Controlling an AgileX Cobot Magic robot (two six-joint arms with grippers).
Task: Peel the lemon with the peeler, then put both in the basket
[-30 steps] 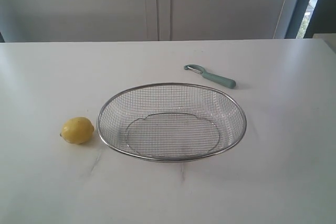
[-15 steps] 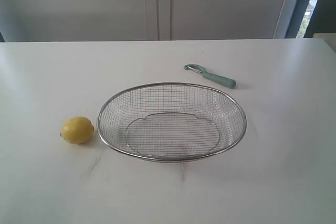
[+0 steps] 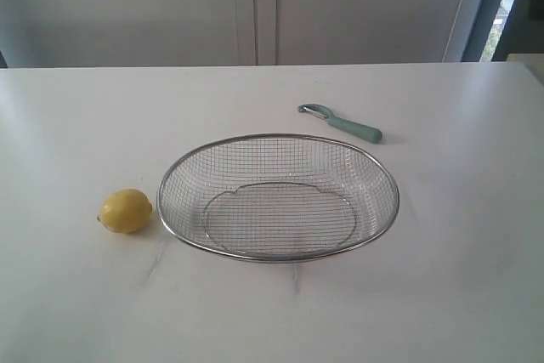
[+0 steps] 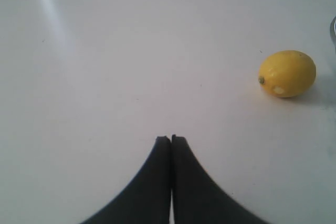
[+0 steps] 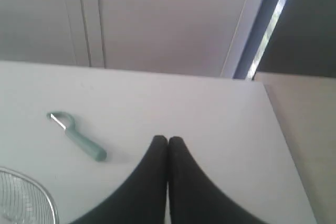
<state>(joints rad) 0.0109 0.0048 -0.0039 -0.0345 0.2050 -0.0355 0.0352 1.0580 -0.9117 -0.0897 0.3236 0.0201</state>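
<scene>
A small yellow lemon [image 3: 126, 211] lies on the white table just left of the wire-mesh basket [image 3: 278, 258], which holds nothing. The teal-handled peeler [image 3: 342, 123] lies flat behind the basket, its metal head pointing left. Only a dark bit of my right gripper shows in the exterior view, at the upper right edge. In the left wrist view my left gripper [image 4: 171, 139] is shut and empty over bare table, with the lemon [image 4: 287, 73] well off to one side. In the right wrist view my right gripper [image 5: 167, 139] is shut and empty, the peeler [image 5: 76, 135] a short way from its tips and the basket rim [image 5: 46, 198] at the frame's corner.
The white table [image 3: 459, 261] runs back to pale cabinet doors [image 3: 255, 6]. Its far right corner and edge [image 5: 273, 103] show in the right wrist view, with a dark window strip [image 3: 501, 6] beyond.
</scene>
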